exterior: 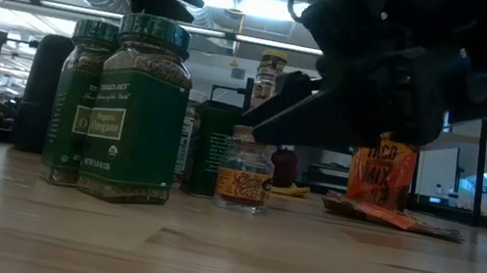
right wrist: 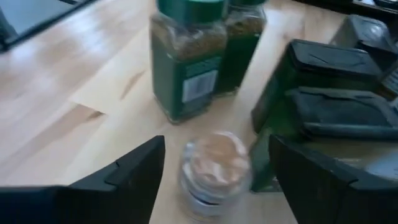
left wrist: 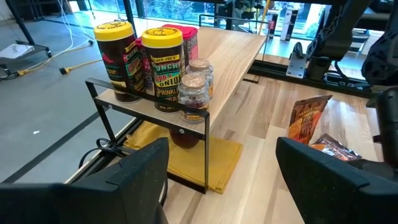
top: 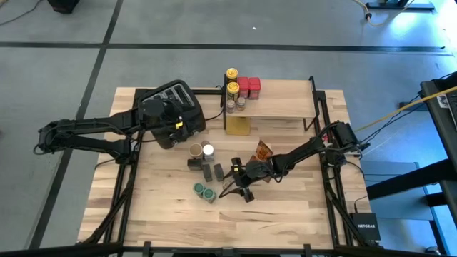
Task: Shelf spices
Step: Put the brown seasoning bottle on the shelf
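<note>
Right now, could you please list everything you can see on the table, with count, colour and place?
shelf: 1, pale wood top, far middle of table
yellow-lid jars: 2, on shelf's left end
red-lid jars: 2, on shelf beside them
small clear jars: 2, shelf's front edge
toaster: 1, black, left of shelf
green jars: 2, green lids, near middle of table
dark tins: about 4, table middle
small jar: 1, clear, between right end effector's fingers
taco packets: orange-brown, count unclear, table middle
left end effector: open, near toaster
right end effector: open, around small jar
</note>
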Tool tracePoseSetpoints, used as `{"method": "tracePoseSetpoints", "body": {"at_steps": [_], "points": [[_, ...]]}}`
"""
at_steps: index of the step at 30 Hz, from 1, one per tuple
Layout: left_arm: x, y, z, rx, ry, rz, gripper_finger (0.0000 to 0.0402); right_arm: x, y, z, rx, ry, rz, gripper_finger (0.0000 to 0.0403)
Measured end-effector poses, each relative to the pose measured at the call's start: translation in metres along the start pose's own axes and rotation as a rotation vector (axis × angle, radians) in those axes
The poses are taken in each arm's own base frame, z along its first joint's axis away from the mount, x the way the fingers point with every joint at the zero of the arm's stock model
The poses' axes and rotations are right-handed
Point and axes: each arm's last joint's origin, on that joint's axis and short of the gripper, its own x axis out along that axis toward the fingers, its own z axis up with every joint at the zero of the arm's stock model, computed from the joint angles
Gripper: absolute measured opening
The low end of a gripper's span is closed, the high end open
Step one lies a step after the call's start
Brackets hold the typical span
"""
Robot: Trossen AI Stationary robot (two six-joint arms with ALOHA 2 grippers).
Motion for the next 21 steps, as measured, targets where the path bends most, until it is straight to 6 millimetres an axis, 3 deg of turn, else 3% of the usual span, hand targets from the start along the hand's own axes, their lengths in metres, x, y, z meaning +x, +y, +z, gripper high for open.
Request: {"method": "tracePoseSetpoints", "body": {"at_steps": [9,17,21], "points": [[0.000,0.000,0.000,0.000,-0.001,0.000,0.0290,0.009,-0.009,-0.019,0.024,0.039,0.065,0.0295],[0.000,0.000,0.000,0.000,0.000,0.001,0.0290,0.011,-0.009,-0.014,0.018,-0.033,0.063,0.0294],[0.000,0.000,0.000,0.000,-0.001,0.000,0.0290,0.011,-0.009,-0.014,0.018,-0.033,0.059,0.0267]]}}
